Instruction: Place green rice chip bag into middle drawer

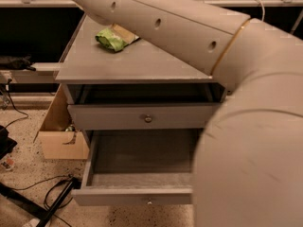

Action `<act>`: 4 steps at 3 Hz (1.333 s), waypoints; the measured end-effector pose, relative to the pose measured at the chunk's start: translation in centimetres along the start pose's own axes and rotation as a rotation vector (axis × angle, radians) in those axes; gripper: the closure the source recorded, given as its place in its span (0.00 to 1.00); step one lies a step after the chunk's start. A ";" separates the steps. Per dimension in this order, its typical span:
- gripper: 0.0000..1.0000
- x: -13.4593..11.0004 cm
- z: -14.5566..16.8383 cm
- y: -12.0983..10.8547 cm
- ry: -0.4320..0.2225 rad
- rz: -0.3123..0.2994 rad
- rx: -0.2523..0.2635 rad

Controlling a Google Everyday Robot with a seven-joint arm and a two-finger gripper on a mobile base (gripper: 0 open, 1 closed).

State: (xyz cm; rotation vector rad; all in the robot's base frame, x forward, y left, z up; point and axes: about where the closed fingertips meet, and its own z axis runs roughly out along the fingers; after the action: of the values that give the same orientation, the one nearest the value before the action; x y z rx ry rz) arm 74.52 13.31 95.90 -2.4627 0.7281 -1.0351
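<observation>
The green rice chip bag [111, 39] lies crumpled on the grey cabinet top [132, 63], towards its back left. My arm [189, 27] sweeps across the frame from upper left to lower right and hides most of the gripper. Only a tan part of the gripper [125, 32] shows, above the bag and not touching it. The middle drawer [142, 162] is pulled wide open below, dark grey inside and with nothing in it; my arm covers its right side. The upper drawer front with a round knob [148, 118] stands slightly out.
An open cardboard box [59, 131] sits on the floor against the cabinet's left side. Black cables [52, 197] run over the speckled floor at lower left. A dark shelf unit [33, 32] stands behind the cabinet.
</observation>
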 end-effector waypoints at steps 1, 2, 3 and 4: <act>0.00 1.5 4.4 -2.1 -0.008 -0.090 -0.018; 0.00 2.1 8.3 -3.2 -0.031 -0.134 -0.043; 0.00 1.8 11.4 -3.4 -0.059 -0.151 -0.076; 0.00 1.7 14.5 -1.4 -0.085 -0.132 -0.152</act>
State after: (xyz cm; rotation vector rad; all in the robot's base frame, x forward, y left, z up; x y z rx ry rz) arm 86.68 15.40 87.98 -2.6992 0.6466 -0.9459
